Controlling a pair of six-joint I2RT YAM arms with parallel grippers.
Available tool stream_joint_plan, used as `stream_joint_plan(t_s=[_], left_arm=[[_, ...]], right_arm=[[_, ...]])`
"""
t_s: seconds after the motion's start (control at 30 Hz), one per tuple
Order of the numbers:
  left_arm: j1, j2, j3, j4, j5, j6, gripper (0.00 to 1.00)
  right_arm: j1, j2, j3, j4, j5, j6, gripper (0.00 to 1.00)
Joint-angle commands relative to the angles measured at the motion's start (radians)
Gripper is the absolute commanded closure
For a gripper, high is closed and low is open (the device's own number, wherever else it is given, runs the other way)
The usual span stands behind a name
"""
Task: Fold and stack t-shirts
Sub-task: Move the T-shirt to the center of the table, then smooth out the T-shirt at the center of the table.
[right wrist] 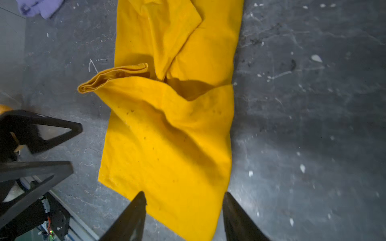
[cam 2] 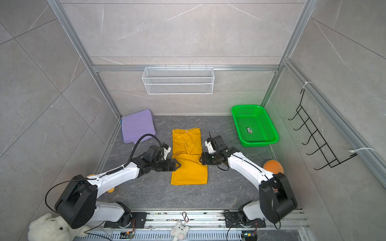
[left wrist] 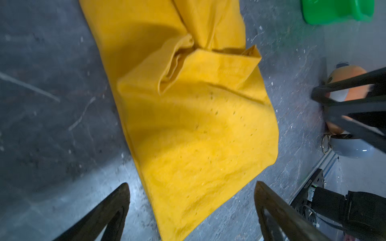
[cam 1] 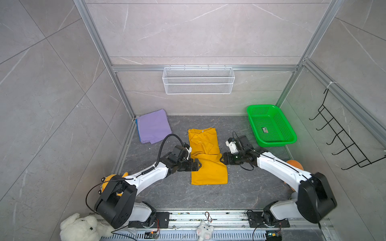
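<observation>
The mustard-yellow t-shirt (cam 1: 208, 162) (cam 2: 189, 164) lies mid-table as a long strip, its near half doubled up over the middle with a loose, rumpled fold edge (left wrist: 208, 62) (right wrist: 129, 79). My left gripper (cam 1: 198, 164) (cam 2: 178, 164) (left wrist: 191, 184) hovers open at the shirt's left edge, holding nothing. At the right edge my right gripper (cam 1: 221, 159) (cam 2: 201, 159) (right wrist: 184, 193) is also open, with cloth below its fingers. The folded lavender t-shirt (cam 1: 153, 127) (cam 2: 137, 126) rests at the back left, with a thin blue edge (cam 1: 136, 125) showing beneath it.
A green mesh basket (cam 1: 271, 125) stands at the back right. On the back wall hangs a white wire basket (cam 1: 198, 80), and black hooks (cam 1: 342, 141) are on the right wall. An orange plush (cam 1: 294, 164) lies behind my right arm. White plush toys (cam 1: 83, 227) sit at the front rail.
</observation>
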Motion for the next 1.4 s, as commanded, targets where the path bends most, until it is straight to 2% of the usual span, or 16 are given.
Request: stream_joint_plan(t_s=[0.0, 0.1, 0.23, 0.37, 0.57, 0.73, 0.83, 0.87, 1.1, 1.37], left_arm=[[0.064, 0.042, 0.063, -0.011, 0.053, 0.095, 0.10], [0.124, 0.072, 0.093, -0.004, 0.093, 0.120, 0.13], [0.166, 0.112, 0.129, -0.025, 0.114, 0.159, 0.14], [0.182, 0.142, 0.136, -0.004, 0.140, 0.155, 0.15], [0.188, 0.183, 0.144, 0.020, 0.160, 0.155, 0.16], [0.192, 0.225, 0.169, 0.023, 0.167, 0.162, 0.20], [0.192, 0.234, 0.186, 0.017, 0.157, 0.170, 0.22], [0.192, 0.232, 0.191, 0.010, 0.146, 0.173, 0.23], [0.192, 0.220, 0.234, -0.052, 0.096, 0.233, 0.34], [0.192, 0.261, 0.294, -0.103, 0.097, 0.319, 0.33]], right_arm=[[-0.036, 0.155, 0.062, 0.044, -0.067, -0.088, 0.49], [-0.062, 0.258, 0.116, 0.056, -0.087, -0.112, 0.53], [-0.085, 0.313, 0.142, 0.089, -0.104, -0.120, 0.54], [-0.100, 0.340, 0.158, 0.106, -0.129, -0.116, 0.54], [-0.122, 0.368, 0.169, 0.129, -0.157, -0.113, 0.66], [-0.127, 0.404, 0.201, 0.126, -0.164, -0.120, 0.82], [-0.126, 0.411, 0.216, 0.123, -0.158, -0.122, 0.99], [-0.126, 0.398, 0.215, 0.120, -0.145, -0.121, 1.00], [-0.126, 0.210, 0.170, 0.125, -0.158, -0.115, 1.00], [-0.124, 0.192, 0.196, 0.115, -0.194, -0.109, 1.00]])
